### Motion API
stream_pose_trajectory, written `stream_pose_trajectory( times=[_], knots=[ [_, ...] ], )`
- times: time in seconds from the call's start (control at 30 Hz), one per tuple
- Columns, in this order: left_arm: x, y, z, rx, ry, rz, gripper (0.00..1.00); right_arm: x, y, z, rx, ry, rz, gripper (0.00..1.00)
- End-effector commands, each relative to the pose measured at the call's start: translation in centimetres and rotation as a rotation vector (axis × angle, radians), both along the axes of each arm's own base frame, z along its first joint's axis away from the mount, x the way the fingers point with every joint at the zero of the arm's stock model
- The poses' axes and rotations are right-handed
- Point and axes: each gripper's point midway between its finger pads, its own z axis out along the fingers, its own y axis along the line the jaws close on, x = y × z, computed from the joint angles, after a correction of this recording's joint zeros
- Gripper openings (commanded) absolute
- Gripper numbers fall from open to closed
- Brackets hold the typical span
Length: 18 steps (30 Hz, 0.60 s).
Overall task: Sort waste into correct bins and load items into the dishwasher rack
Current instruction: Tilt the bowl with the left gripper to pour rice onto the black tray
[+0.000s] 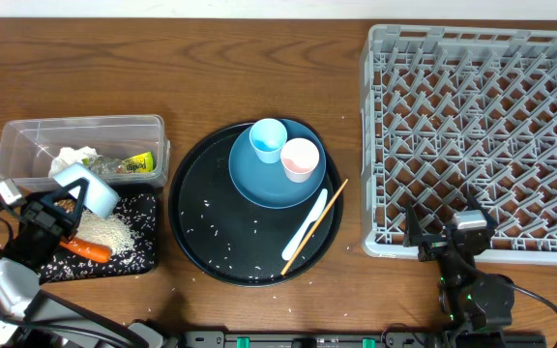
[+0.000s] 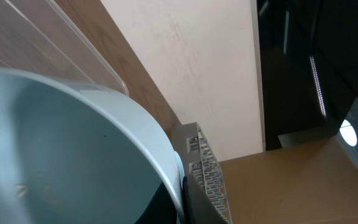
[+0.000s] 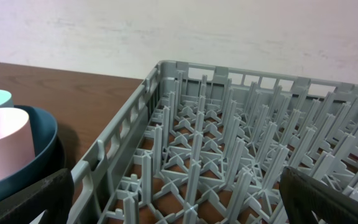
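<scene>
The left hand (image 1: 64, 203) is gripping the round white bowl (image 1: 87, 187), tilting it above the shallow black rectangular tray (image 1: 141, 253); the right hand (image 1: 441, 227) is gaping wide.

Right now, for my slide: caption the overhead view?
Left gripper holds a white bowl tilted over the shallow black rectangular tray; light grey pegged plastic rack stands empty.

Crumpled white paper (image 1: 73, 157) and a yellow-green wrapper (image 1: 133, 164) lie in the clear tub (image 1: 80, 123). The shallow black tray (image 1: 138, 253) beside it holds heaped rice (image 1: 114, 230) and an orange carrot (image 1: 87, 248). The white bowl (image 1: 87, 187) is tipped above them. The dark blue plate (image 1: 259, 184) carries an upright blue cup (image 1: 268, 140) and pink cup (image 1: 299, 159). The white utensil (image 1: 304, 225) and chopstick (image 1: 319, 219) lie alongside. The grey rack (image 1: 472, 126) sits far right.
</scene>
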Motion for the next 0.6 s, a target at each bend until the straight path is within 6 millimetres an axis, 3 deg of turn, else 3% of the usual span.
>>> stream_pose_trajectory(
  times=[0.0, 0.07, 0.13, 0.17, 0.2, 0.27, 0.3, 0.33, 0.37, 0.47, 0.57],
  knots=[
    [-0.1, -0.3, 1.4, -0.035, -0.013, -0.011, 0.06, 0.0, -0.1, -0.1, -0.009, 0.003, -0.001, 0.99],
    [0.0, -0.2, 1.3, 0.058, -0.044, -0.009, 0.07, 0.0, -0.1, -0.1, -0.009, 0.003, -0.001, 0.99],
    [0.1, 0.6, -0.1, -0.011, 0.082, 0.045, 0.06, 0.0, -0.1, -0.1, -0.009, 0.003, -0.001, 0.99],
    [-0.2, 0.0, 1.5, -0.071, 0.005, 0.002, 0.06, 0.0, -0.1, -0.1, -0.009, 0.003, -0.001, 0.99],
    [-0.3, -0.1, 1.8, -0.09, 0.016, 0.004, 0.06, 0.0, -0.1, -0.1, -0.009, 0.003, -0.001, 0.99],
    [-0.2, 0.2, 1.3, 0.087, -0.013, 0.022, 0.09, 0.0, -0.1, -0.1, -0.009, 0.003, -0.001, 0.99],
    [-0.2, 0.7, 0.3, 0.085, 0.058, 0.056, 0.08, 0.0, -0.1, -0.1, -0.009, 0.003, -0.001, 0.99],
    [-0.2, 0.7, 0.5, 0.048, 0.061, 0.055, 0.07, 0.0, -0.1, -0.1, -0.009, 0.003, -0.001, 0.99],
    [-0.4, 0.1, 2.3, 0.029, -0.046, 0.008, 0.06, 0.0, -0.1, -0.1, -0.009, 0.003, -0.001, 0.99],
    [-0.2, 0.7, 1.3, 0.048, 0.009, 0.039, 0.06, 0.0, -0.1, -0.1, -0.009, 0.003, -0.001, 0.99],
    [-0.2, 0.2, 2.2, 0.062, -0.057, 0.006, 0.06, 0.0, -0.1, -0.1, -0.009, 0.003, -0.001, 0.99]
  ],
)
